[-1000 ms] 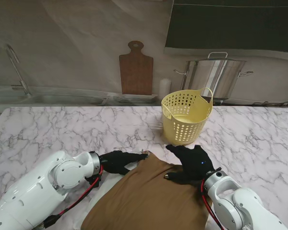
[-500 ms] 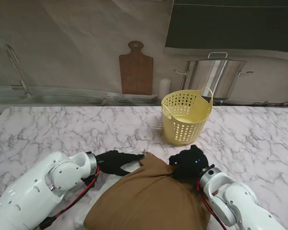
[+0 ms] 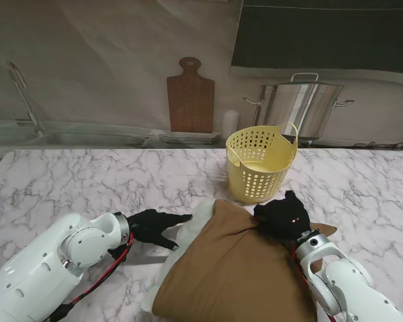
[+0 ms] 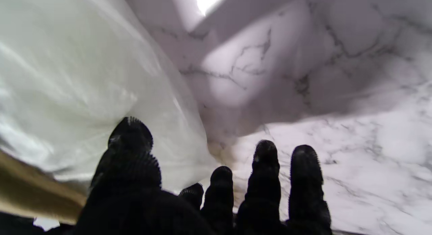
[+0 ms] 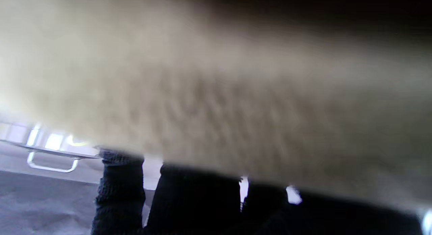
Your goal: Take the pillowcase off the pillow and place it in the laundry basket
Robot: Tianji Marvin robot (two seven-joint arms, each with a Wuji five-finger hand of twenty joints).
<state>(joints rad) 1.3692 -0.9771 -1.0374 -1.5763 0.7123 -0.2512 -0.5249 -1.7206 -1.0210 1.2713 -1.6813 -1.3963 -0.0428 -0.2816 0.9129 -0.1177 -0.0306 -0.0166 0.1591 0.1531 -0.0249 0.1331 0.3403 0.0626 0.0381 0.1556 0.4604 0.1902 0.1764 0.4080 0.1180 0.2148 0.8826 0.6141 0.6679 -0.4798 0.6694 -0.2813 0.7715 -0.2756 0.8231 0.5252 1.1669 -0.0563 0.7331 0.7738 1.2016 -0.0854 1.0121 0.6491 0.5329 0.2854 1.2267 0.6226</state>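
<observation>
Pillowcase (image 3: 235, 268), brown and bunched, lies at the near edge of the marble table (image 3: 87, 181), toward its right half, with its far edge lifted close to the yellow laundry basket (image 3: 260, 164). White pillow (image 3: 200, 209) peeks out along the pillowcase's left side (only a narrow strip of it shows from the stand). The right hand (image 3: 281, 218) is closed on the raised far edge of the brown cloth, fingers curled into the fabric; in its wrist view the cloth (image 5: 216, 93) fills nearly the whole picture, blurred, pressed against the black fingers (image 5: 119, 191). The left hand (image 3: 154, 227) hovers a little above the table just left of the pillow, fingers spread and holding nothing. Its wrist view shows the thumb (image 4: 130, 150) touching the white pillow (image 4: 84, 86), the other fingers held above bare marble beside it. The basket stands upright near the middle of the table. Behind the table's far edge are a wooden cutting board (image 3: 190, 97) and a steel pot (image 3: 302, 107).
</observation>
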